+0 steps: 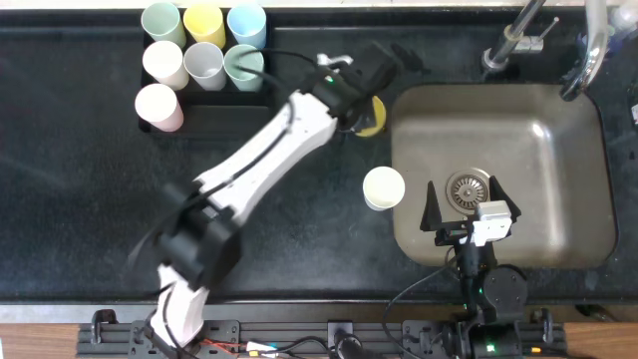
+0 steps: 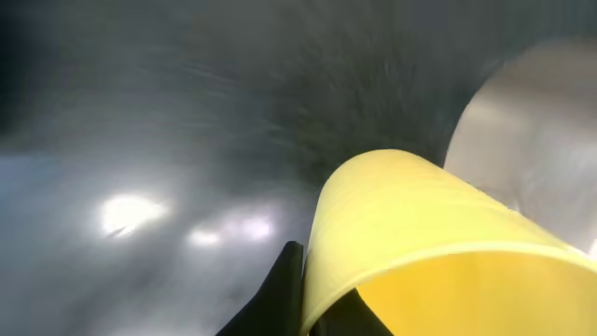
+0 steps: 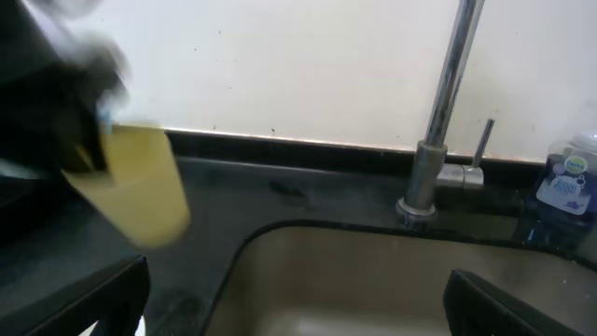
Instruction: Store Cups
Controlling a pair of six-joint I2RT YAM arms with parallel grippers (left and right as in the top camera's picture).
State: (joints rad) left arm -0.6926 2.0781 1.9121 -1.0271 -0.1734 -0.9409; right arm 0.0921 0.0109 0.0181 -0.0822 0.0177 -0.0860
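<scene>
Cup, yellow, apparently clamped in left jaws | right jaws apart | bottle label unreadable

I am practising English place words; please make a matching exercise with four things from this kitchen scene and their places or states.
Things: 1 left gripper; 2 right gripper; 3 cream cup; 4 pink cup.
Places: a open over the sink; b at the tray corner; c shut on the yellow cup; d at the sink's left edge.
Pairs: 1c, 2a, 3d, 4b.
</scene>
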